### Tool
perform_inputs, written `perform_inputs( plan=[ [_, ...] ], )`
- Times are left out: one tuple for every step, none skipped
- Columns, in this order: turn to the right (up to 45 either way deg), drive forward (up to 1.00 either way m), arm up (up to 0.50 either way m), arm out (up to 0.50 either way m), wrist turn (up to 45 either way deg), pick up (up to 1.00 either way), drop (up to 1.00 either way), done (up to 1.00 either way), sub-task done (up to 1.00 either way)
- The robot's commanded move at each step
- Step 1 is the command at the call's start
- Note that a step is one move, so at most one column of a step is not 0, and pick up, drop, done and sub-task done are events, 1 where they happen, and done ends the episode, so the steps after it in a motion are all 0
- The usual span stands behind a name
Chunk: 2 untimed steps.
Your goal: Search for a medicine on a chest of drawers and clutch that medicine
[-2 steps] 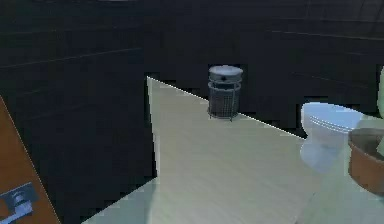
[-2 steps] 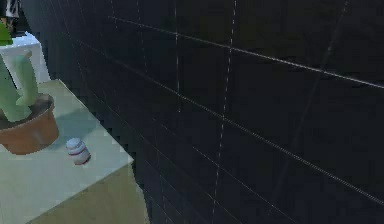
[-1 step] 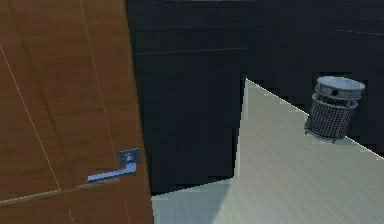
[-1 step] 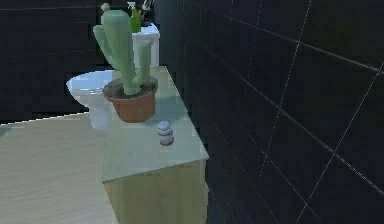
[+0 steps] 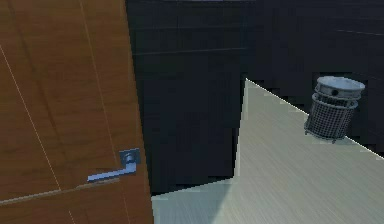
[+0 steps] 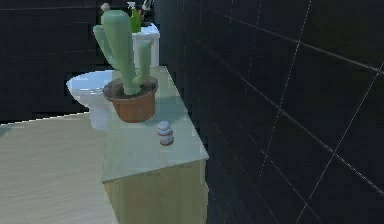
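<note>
A low pale cabinet (image 6: 150,195) with a light green top stands against the dark tiled wall in the arm side view. On its top, near the front edge, sits a small rounded grey-white object (image 6: 165,133), too small to name. Behind it stands a tall green cactus (image 6: 125,50) in a terracotta pot (image 6: 131,102).
A white toilet (image 6: 88,90) stands beyond the cabinet, with a white item holding green things (image 6: 146,30) at the back. In the forward view a brown wooden door (image 5: 60,100) with a metal handle (image 5: 115,172) is at the left. A wire mesh bin (image 5: 335,108) stands on the pale floor at the right.
</note>
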Motion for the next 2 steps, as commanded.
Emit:
perform_inputs(
  plan=[
    [0.0,0.0,0.36,0.0,0.0,0.0,0.0,0.0,0.0],
    [0.0,0.0,0.0,0.46,0.0,0.0,0.0,0.0,0.0]
  ],
)
